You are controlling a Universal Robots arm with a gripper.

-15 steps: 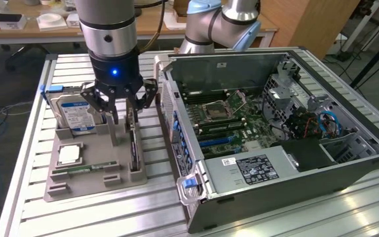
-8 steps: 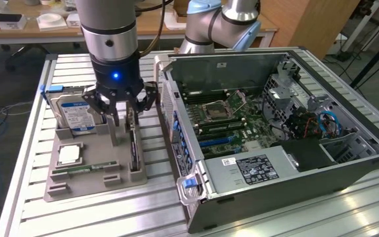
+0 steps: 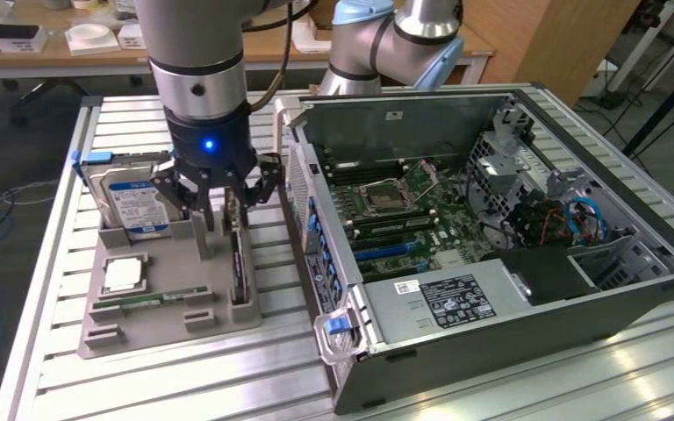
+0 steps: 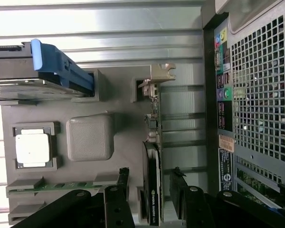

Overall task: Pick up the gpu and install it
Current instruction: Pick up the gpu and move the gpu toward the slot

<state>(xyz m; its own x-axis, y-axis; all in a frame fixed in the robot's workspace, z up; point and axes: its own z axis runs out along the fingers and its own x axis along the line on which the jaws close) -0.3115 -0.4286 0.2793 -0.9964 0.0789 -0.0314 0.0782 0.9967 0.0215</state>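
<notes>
Your arm [image 3: 197, 53] is the usual silver-grey tube with pale blue joint caps [image 3: 361, 12], then a black wrist [image 3: 211, 123] with a little blue light [image 3: 206, 145]. It's got black linkage fingers [image 4: 115, 199] with visible bolts, plus what looks like a dark cable [image 3: 269, 88] trailing off.

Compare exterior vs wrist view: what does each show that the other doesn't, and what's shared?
Exterior view: the motherboard and power supply in the open case. Wrist view: the case's rear ports and a silver end bracket. Shared: the gpu standing on edge in the gray holder, open fingers either side of it, not touching; the hard drive; the CPU.
</notes>
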